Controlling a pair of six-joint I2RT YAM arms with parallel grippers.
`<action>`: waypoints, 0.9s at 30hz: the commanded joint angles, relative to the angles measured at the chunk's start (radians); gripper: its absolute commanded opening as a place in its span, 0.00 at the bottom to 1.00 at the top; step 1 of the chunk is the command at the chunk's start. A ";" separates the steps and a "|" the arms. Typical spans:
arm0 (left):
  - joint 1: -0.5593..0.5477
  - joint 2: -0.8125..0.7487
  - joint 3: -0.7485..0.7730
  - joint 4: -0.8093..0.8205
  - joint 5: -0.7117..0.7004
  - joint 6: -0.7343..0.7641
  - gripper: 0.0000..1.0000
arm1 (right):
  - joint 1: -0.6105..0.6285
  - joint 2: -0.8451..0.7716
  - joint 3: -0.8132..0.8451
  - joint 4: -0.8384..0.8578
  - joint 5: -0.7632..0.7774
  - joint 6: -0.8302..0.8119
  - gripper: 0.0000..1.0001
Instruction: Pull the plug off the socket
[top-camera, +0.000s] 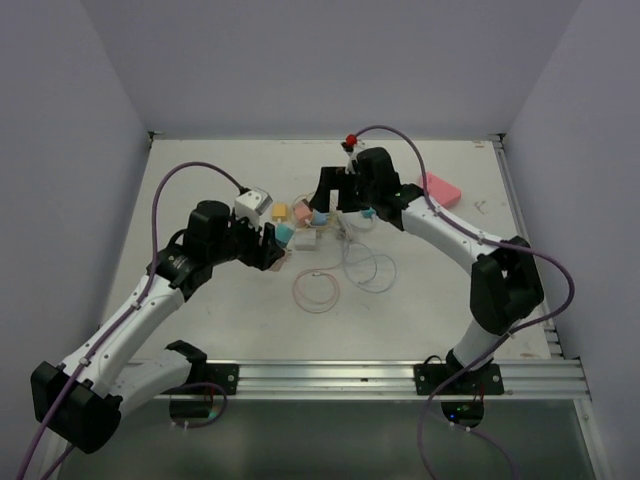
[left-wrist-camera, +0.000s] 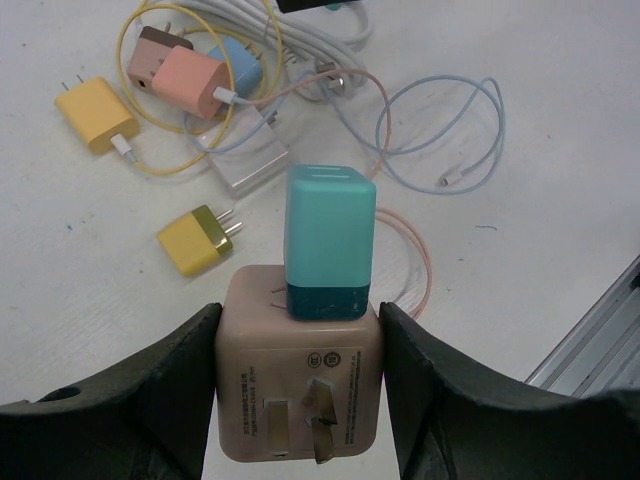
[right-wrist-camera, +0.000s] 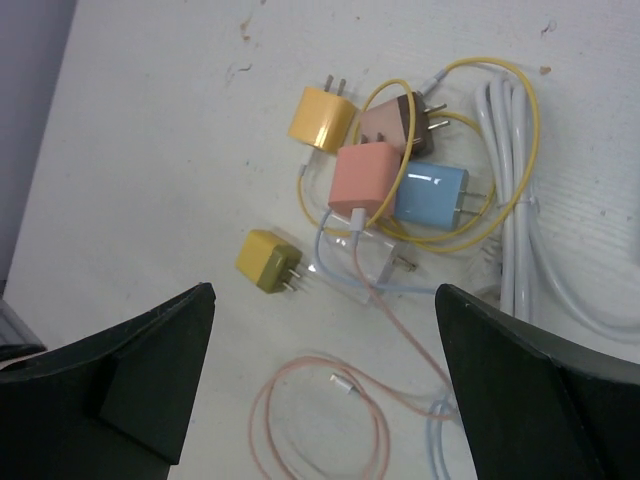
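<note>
A beige cube socket sits between the black fingers of my left gripper, which is shut on its sides. The socket's metal prongs face the camera. A teal plug stands seated in the socket's far face; from above the plug shows just beyond the left gripper. My right gripper hangs open and empty over the table, above a pile of chargers and cables. From above, the right gripper is a short way right of the plug and apart from it.
A pile of loose chargers and cables lies between the arms: a yellow charger, a pink one, a blue one, an olive-yellow one and white cable. A pink box lies at the back right. A metal rail runs along the near edge.
</note>
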 joint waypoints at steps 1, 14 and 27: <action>-0.002 0.006 0.003 0.117 0.055 -0.002 0.00 | -0.002 -0.122 -0.049 0.034 -0.036 0.076 0.97; -0.008 0.036 0.002 0.226 0.110 -0.069 0.00 | 0.013 -0.302 -0.256 0.302 -0.182 0.438 0.99; -0.039 0.074 0.006 0.297 0.078 -0.088 0.00 | 0.098 -0.268 -0.260 0.393 -0.223 0.460 0.97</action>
